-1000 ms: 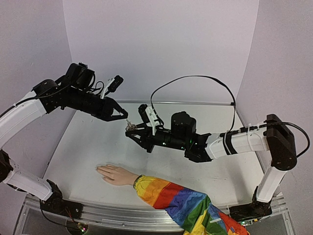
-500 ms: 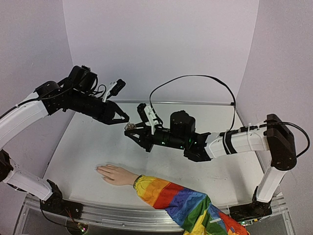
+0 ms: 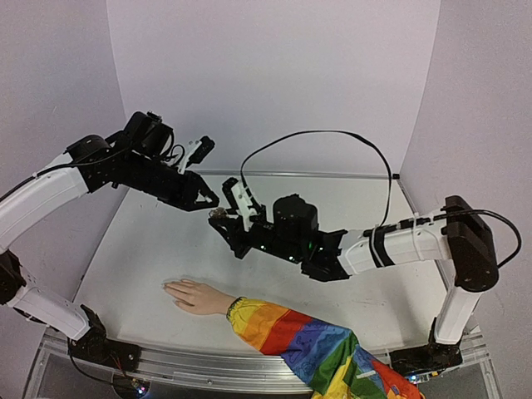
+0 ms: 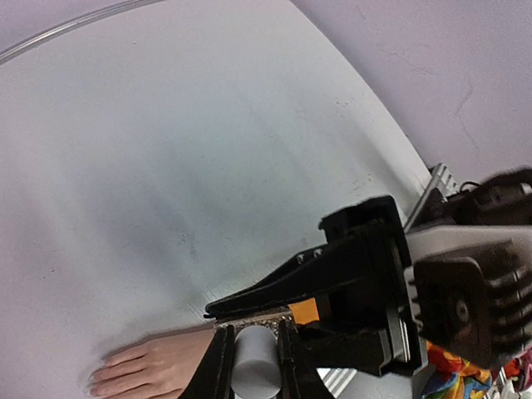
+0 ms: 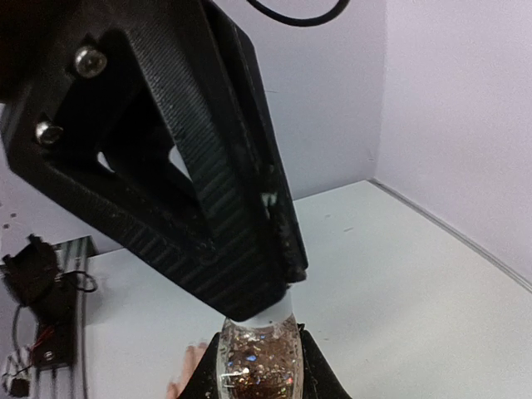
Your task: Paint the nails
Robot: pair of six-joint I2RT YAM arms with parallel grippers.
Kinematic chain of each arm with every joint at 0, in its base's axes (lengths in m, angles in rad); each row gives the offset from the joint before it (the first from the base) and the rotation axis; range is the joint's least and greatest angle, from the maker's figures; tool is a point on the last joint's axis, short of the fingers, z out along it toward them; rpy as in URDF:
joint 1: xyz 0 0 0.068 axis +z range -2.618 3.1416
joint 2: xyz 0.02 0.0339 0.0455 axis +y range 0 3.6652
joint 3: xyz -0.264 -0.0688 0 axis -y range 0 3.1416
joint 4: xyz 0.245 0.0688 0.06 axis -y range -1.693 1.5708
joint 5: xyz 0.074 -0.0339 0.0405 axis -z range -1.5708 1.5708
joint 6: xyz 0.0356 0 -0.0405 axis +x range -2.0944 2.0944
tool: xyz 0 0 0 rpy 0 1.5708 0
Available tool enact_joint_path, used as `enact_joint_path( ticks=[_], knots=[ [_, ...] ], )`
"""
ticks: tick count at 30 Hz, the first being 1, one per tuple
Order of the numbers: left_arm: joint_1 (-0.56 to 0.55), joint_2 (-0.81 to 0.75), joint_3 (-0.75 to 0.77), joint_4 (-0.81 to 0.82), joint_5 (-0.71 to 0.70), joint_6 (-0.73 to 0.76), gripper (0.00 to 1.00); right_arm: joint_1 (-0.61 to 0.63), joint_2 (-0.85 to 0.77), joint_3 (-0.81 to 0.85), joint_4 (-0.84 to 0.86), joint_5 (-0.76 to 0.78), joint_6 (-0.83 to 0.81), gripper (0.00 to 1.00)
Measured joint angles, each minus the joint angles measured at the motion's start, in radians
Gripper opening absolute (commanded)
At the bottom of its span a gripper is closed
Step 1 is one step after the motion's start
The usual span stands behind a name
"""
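The nails, barely distinct tips on the pale peach mannequin hand with its rainbow-striped sleeve, lie at the near left of the white bench, well apart from both arms. Above, the right tool is closed on a small clear bottle of coppery glitter polish, and the left tool pinches its pale cap. The step looks like uncapping; next the cap should twist free and lift straight. The overhead view barely shows the bottle; the wrist views show each grip.
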Motion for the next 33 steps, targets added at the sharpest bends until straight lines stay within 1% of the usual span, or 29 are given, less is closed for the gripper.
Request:
enact_joint_path(
  ticks=[4,7,11,15,21,26,28,31,33],
  knots=[
    [0.005,0.038,0.023,-0.039,-0.103,-0.035,0.00,0.061,0.099,0.094,-0.016,0.311,-0.058,0.00],
    [0.010,0.066,0.025,-0.060,-0.171,-0.069,0.00,0.091,0.182,0.167,-0.018,0.484,-0.109,0.00],
    [0.009,0.093,0.024,-0.066,-0.219,-0.129,0.00,0.111,0.248,0.214,0.010,0.615,-0.166,0.00],
    [0.010,0.096,0.024,-0.052,-0.250,-0.177,0.00,0.116,0.290,0.253,0.054,0.679,-0.232,0.00],
    [0.011,0.096,0.022,-0.016,-0.253,-0.216,0.00,0.112,0.300,0.254,0.110,0.679,-0.285,0.00],
    [0.014,0.090,0.001,-0.020,-0.254,-0.203,0.00,0.097,0.298,0.228,0.124,0.583,-0.292,0.00],
    [0.014,0.090,-0.015,-0.033,-0.243,-0.176,0.00,0.085,0.281,0.190,0.115,0.497,-0.280,0.00],
    [0.014,0.089,-0.038,-0.041,-0.188,-0.106,0.00,0.058,0.217,0.120,0.059,0.337,-0.230,0.00],
    [0.014,0.079,-0.051,-0.031,-0.135,-0.047,0.00,0.030,0.163,0.080,0.008,0.199,-0.182,0.00]
  ],
)
